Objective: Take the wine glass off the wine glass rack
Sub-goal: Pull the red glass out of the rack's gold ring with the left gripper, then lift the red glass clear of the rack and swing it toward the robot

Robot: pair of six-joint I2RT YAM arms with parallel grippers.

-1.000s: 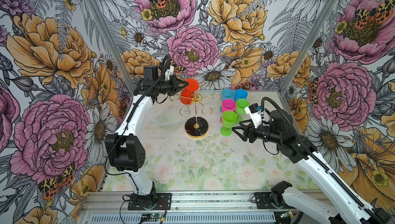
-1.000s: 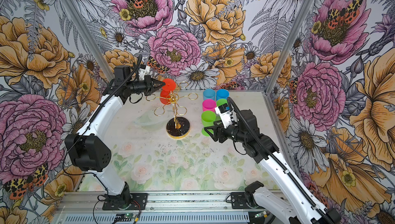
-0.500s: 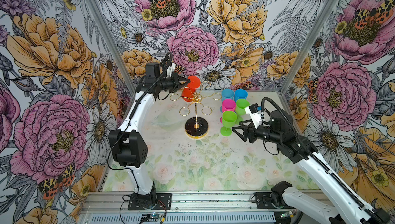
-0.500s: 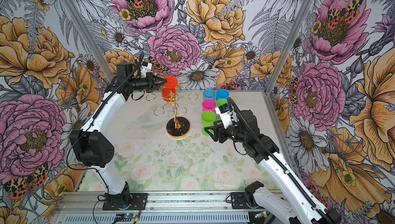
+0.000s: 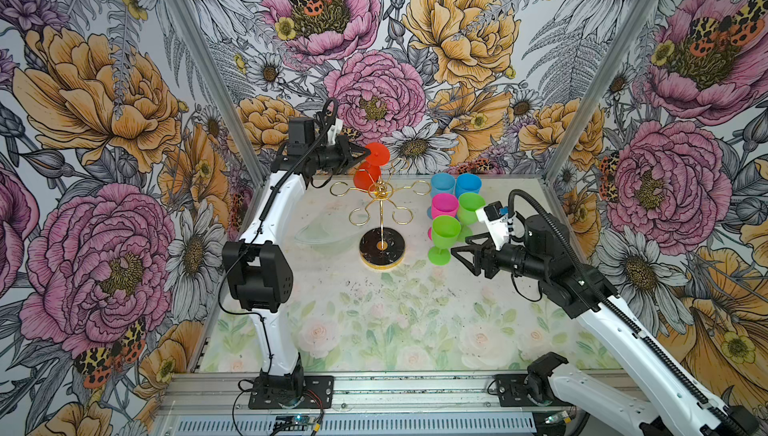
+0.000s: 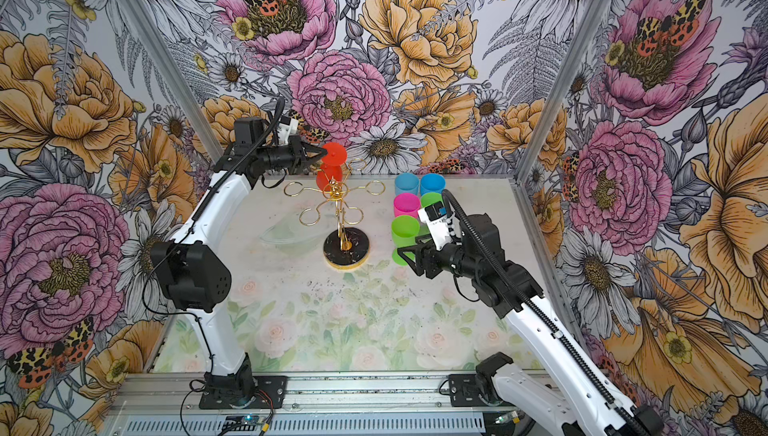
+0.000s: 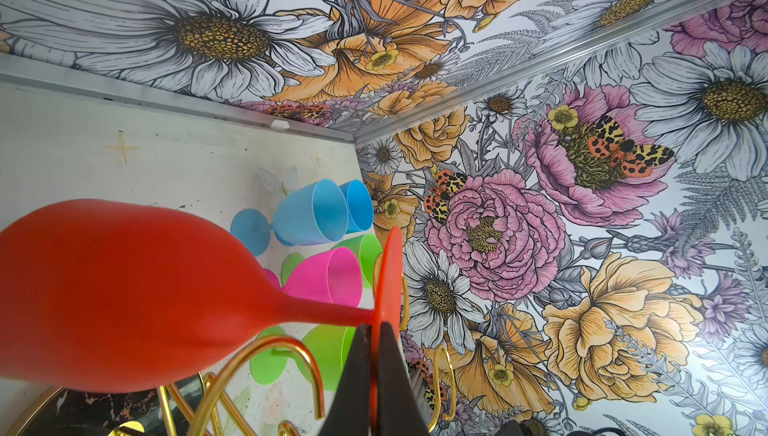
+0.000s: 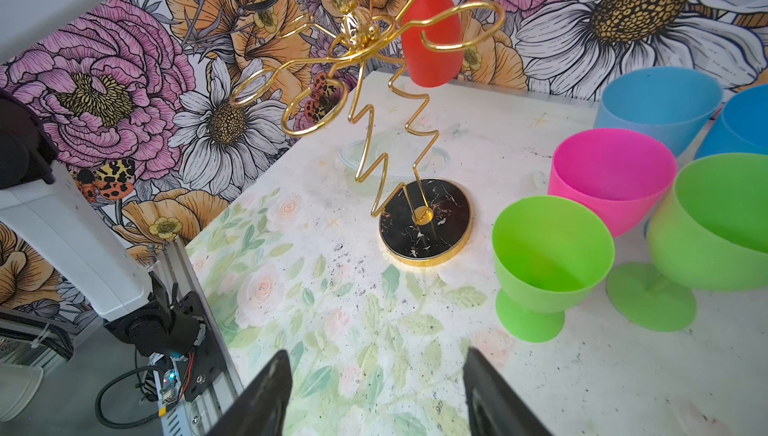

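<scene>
In both top views the left gripper (image 5: pixel 366 154), pinched on the foot of the red wine glass (image 5: pixel 367 175), holds it bowl-down above the wine glass rack (image 5: pixel 374 242) near the worktop's (image 5: pixel 374 330) far edge. The right gripper (image 5: pixel 460 256) hangs spread beside a green cup (image 5: pixel 444 230).

Left wrist view: black fingers (image 7: pixel 353 371) clamp the foot's rim, close to the rack's loops.

Right wrist view: the right gripper (image 8: pixel 376 357) gapes toward the rack's base.

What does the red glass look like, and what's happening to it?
The red glass looks like smooth matt plastic, all one colour: a round bowl, a thin stem and a flat round foot. It is upside down and a bit tilted, foot up, bowl hanging down, in the air at the back of the rack. The left gripper is shut on the edge of its foot. Gold loops curl close by its bowl and foot; whether they touch it cannot be told.
</scene>
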